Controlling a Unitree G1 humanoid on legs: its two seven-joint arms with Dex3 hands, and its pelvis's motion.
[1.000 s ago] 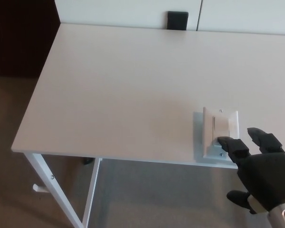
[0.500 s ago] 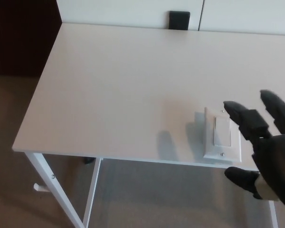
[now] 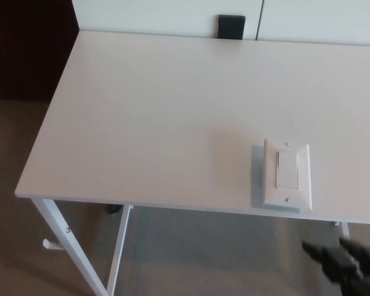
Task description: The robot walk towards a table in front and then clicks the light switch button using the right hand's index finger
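Near the front edge of the white rectangular desk point(image 3: 160, 117), the white rocker light switch plate point(image 3: 287, 174) is being left untouched; the black right robot hand point(image 3: 345, 266), below the desk edge, is being kept released, fingers apart.

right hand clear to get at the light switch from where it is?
Probably yes. The right hand sits low, just off the table's near edge, below the light switch. Nothing lies between them, and the plate sits close to that edge.
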